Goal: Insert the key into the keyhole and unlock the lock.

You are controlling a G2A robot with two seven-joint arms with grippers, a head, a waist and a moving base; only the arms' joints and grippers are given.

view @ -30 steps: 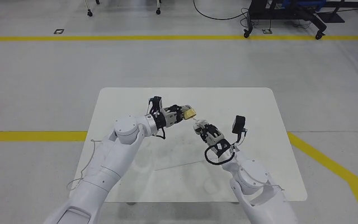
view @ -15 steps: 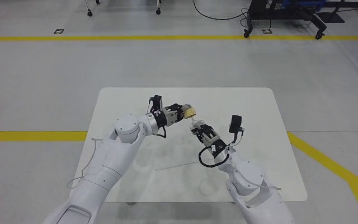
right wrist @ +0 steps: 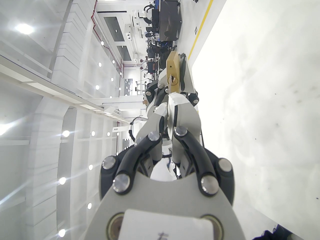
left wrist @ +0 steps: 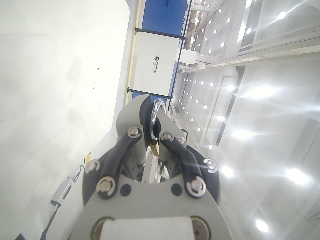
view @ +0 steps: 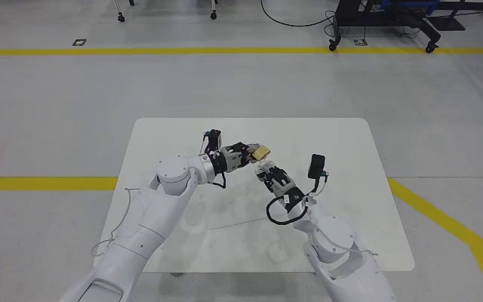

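The left hand (view: 247,152) is clamping the lock (right wrist: 172,66); the right hand (right wrist: 171,101) is pinching the key (right wrist: 170,86) at the keyhole (right wrist: 172,78). I am advising a straight push before turning.

The lock (view: 259,152) is brass-gold, its shackle (left wrist: 157,107) and key (right wrist: 171,82) silver; white table (view: 339,143), yellow floor stripe (view: 226,51) at twelve o'clock.

Lock (view: 260,152) in left hand (view: 251,152) close before right hand (view: 264,173) with key (right wrist: 171,82) — blocking, table (view: 339,147) room either side
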